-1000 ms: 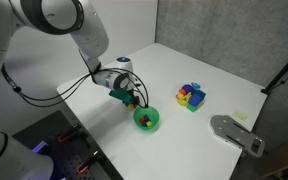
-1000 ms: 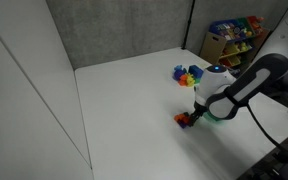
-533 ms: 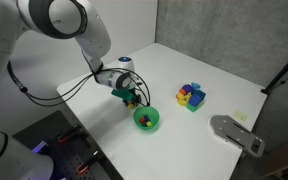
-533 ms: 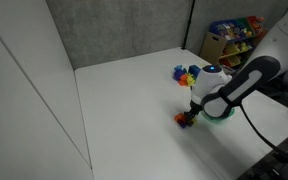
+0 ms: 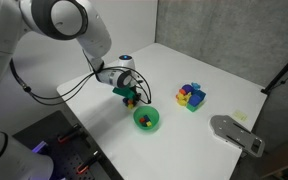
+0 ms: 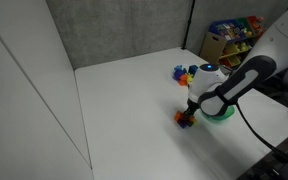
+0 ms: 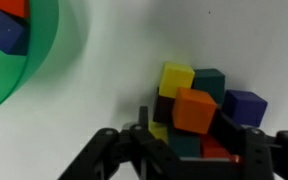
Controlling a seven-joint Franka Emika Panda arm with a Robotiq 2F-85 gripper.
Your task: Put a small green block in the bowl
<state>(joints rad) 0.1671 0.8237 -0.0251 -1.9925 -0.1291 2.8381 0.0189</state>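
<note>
A cluster of small toy blocks [image 7: 194,105] lies on the white table beside the bright-green bowl [image 7: 44,50]. It holds yellow, orange, purple, dark red and dark green blocks. My gripper [image 7: 187,135] stands low over it, one finger on each side. A dark green block [image 7: 184,146] sits between the fingers under the orange one. Whether the pads press on it is hidden by the blocks. In both exterior views the gripper [image 5: 132,97] [image 6: 187,115] is down at this cluster, just beside the bowl [image 5: 147,121] [image 6: 222,110]. The bowl holds a few blocks [image 5: 143,121].
A second cluster of coloured blocks [image 5: 191,96] [image 6: 187,73] lies farther along the table. A grey flat object [image 5: 236,135] rests near the table's corner. A shelf of toys [image 6: 234,38] stands behind the table. Table edges are well away from the bowl.
The gripper has edged slightly closer onto the block cluster. The bowl and both clusters have stayed where they were.
</note>
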